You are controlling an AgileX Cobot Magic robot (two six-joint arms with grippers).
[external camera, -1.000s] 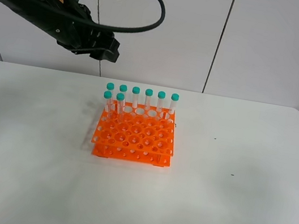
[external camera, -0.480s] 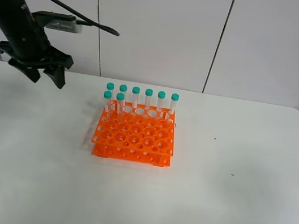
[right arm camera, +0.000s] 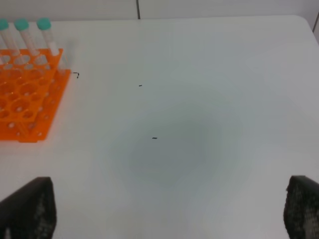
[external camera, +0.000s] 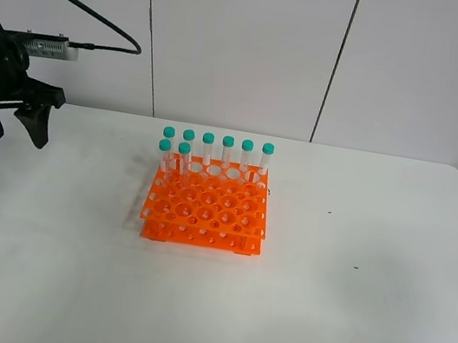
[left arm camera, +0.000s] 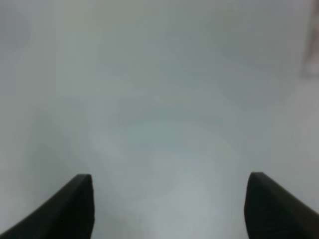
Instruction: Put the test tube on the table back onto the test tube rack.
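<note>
The orange test tube rack [external camera: 205,207] stands mid-table, its edge also showing in the right wrist view [right arm camera: 25,104]. Several teal-capped test tubes [external camera: 206,152] stand upright in its back rows, three of them visible in the right wrist view [right arm camera: 47,37]. No test tube shows lying on the white table [external camera: 346,314], and I cannot tell the tubes apart. My left gripper [external camera: 17,136] hangs open and empty at the far left, well away from the rack; its wrist view [left arm camera: 169,209] shows mostly bare white surface, with a blurred edge of the rack at the top right. My right gripper [right arm camera: 167,209] is open and empty over the table right of the rack.
A white panelled wall [external camera: 336,57] rises right behind the table's far edge. The left arm's black cable [external camera: 104,23] loops above the table's left end. Small dark specks [external camera: 356,268] mark the tabletop right of the rack.
My left arm has swung from above and behind the rack out to the far left and lower, its gripper open throughout. The rack and tubes have not moved.
</note>
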